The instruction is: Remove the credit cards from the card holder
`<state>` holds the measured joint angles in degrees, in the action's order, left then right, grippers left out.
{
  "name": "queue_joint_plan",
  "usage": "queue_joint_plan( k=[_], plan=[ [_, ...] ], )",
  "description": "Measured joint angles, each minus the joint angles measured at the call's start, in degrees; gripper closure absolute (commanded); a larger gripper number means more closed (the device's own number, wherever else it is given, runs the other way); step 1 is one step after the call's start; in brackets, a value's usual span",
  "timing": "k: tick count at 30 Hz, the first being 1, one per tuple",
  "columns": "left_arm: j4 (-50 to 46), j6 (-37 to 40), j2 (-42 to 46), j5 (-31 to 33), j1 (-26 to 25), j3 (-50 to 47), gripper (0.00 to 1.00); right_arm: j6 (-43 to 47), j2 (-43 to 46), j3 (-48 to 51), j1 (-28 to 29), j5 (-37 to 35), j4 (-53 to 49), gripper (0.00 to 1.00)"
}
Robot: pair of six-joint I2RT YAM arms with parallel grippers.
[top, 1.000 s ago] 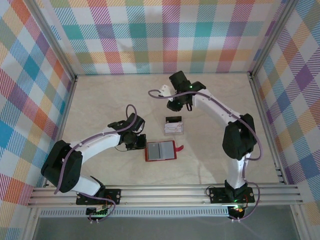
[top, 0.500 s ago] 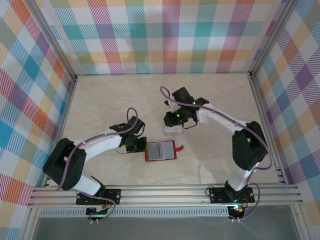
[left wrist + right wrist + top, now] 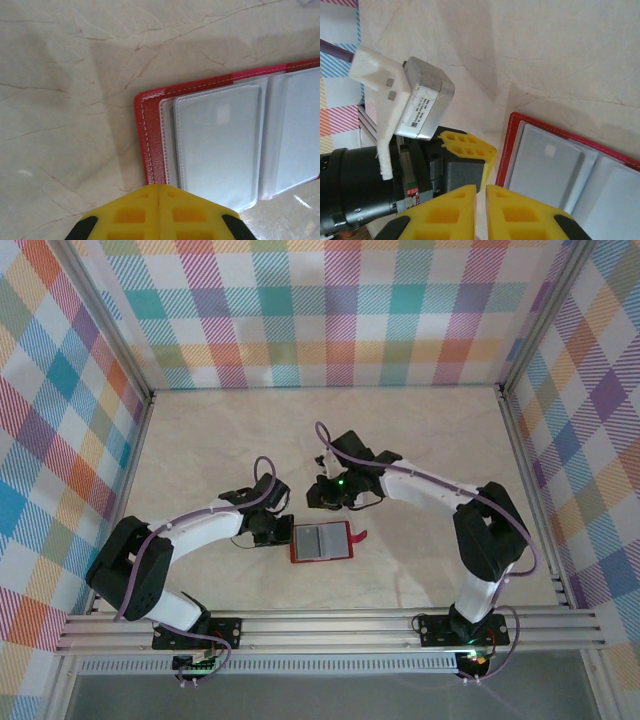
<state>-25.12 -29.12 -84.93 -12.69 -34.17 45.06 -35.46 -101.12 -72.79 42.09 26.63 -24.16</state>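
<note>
Evidently left jaws are together at the card holder (image 3: 149, 145); right jaws seem together.

My desk (image 3: 200, 440) is a pale, marble-veined surface; on it, a little toward 6 o'clock from the middle, the red card holder (image 3: 321, 541) lies flat and open, clear pockets facing up; its snap tab (image 3: 360, 536) sticks out at its 3 o'clock side.

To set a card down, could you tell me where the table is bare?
The table is bare along the back wall and right of the card holder. Crowded at its left and far edges, by the left gripper and right gripper.
</note>
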Motion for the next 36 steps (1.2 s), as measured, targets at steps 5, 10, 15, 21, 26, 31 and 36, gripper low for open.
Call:
queue_joint_plan(
  k=[5,10,15,21,26,31,36],
  plan=[
    [1.3,-0.1,0.0,-0.9,0.0,-1.3,0.94,-1.9,-0.7,1.3,0.9,-0.5,0.7,0.88],
    [1.9,-0.2,-1.0,-1.8,0.0,-1.8,0.94,-3.7,-1.6,2.9,1.3,-1.2,0.9,0.89],
    [2.4,-0.2,-1.5,-2.3,0.0,-2.2,0.94,-4.8,-3.8,3.1,1.9,-1.5,1.0,0.89],
    [2.8,-0.2,-2.5,-2.3,0.0,-2.2,0.94,-5.7,-6.4,3.1,3.4,-1.5,1.0,0.89],
    [2.9,-0.2,-2.8,-2.8,0.2,-2.2,0.94,-6.1,-8.5,2.9,4.3,-1.4,1.1,0.87],
    [2.9,-0.2,-2.8,-2.8,0.2,-2.2,0.94,-6.4,-10.0,2.2,5.2,-1.2,1.4,0.84],
    [2.9,-0.2,-2.8,-2.8,0.2,-2.2,0.94,-6.7,-11.9,1.2,5.9,-0.5,2.0,0.82]
  ],
)
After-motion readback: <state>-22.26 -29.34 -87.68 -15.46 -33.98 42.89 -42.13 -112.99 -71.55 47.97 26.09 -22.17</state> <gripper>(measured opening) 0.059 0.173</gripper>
